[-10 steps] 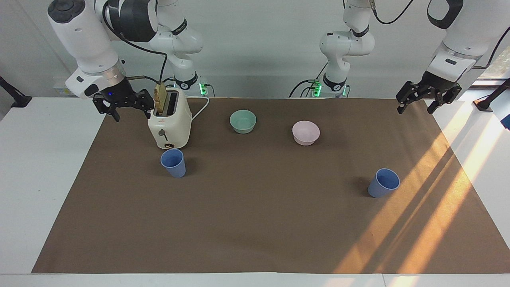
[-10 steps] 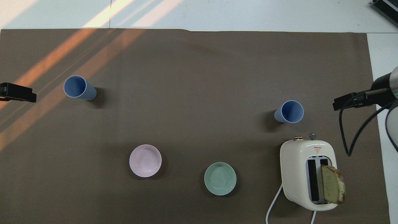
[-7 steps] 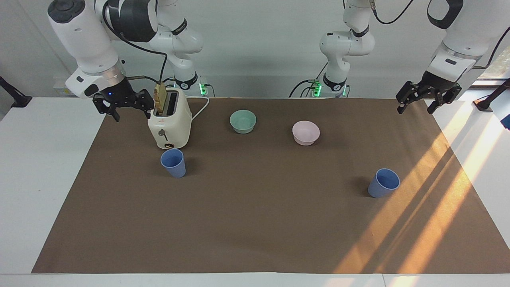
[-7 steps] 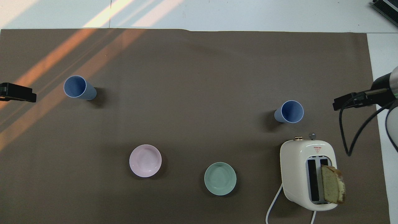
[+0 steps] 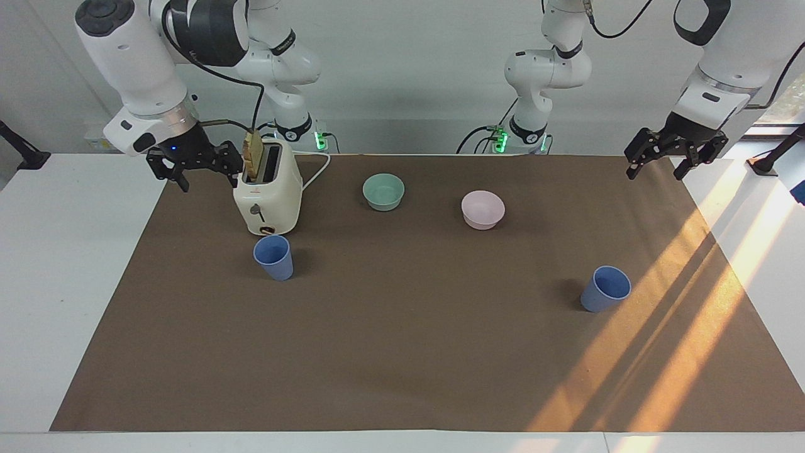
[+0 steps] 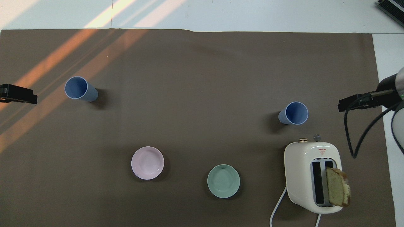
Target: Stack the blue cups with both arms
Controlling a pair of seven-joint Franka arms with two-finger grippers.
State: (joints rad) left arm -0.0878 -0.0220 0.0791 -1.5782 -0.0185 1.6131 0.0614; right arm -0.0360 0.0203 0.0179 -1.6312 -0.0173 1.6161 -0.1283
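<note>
Both pincers hang released and empty in the facing view: the right pincer [image 5: 195,165] beside the toaster [image 5: 267,189], the left pincer [image 5: 676,154] over the counter [image 5: 402,352] edge at its own end. One blue cup [image 5: 274,257] stands upright, mouth up, just beside the toaster; the other blue cup [image 5: 605,289] stands well apart toward the left arm's end.

Overhead, both rims gape skyward, long axes vertical. Likely light, stiff and smooth, each invites a grip across the rim or wall.

Place: a robotics lab staged as a kitchen.
Evidence: two white arms [image 5: 135,75] bolted at twelve o'clock of a white counter [image 5: 75,251]; brown mat [image 5: 402,352]; toaster [image 5: 267,189] holding bread [image 5: 253,154]; bare walls.
</note>
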